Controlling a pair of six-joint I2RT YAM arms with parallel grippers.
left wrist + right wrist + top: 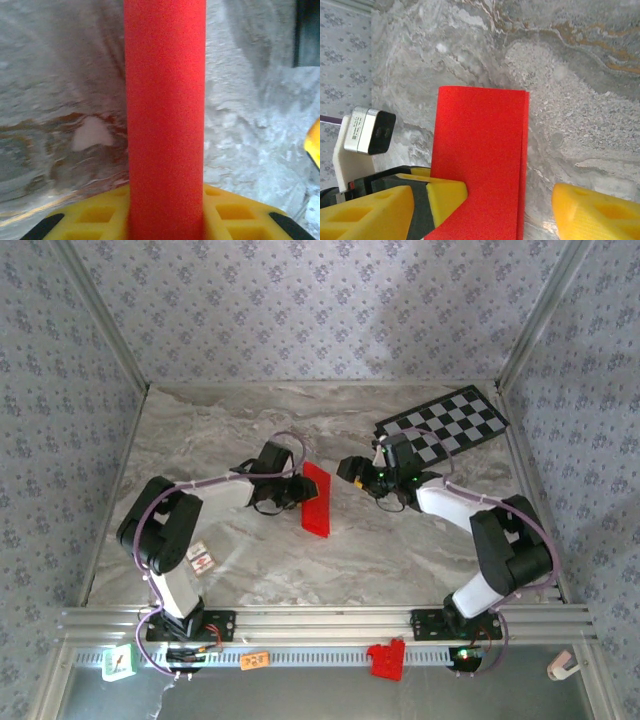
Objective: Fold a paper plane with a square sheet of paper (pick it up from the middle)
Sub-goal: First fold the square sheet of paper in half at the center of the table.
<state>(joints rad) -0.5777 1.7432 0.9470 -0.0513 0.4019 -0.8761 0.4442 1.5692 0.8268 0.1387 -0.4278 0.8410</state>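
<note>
Here the left tool point(300, 490) pinches the square sheet of paper point(317, 500), the right tool point(350, 470) wide beside it.

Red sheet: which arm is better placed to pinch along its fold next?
Right, probably. The right gripper is open with the folded red sheet ahead of its fingers, while the left gripper is occupied holding it upright.

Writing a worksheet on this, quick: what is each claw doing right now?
Left claw: closed on the square sheet of paper, which is folded in half.
Right claw: open, facing the paper, not gripping it.
</note>
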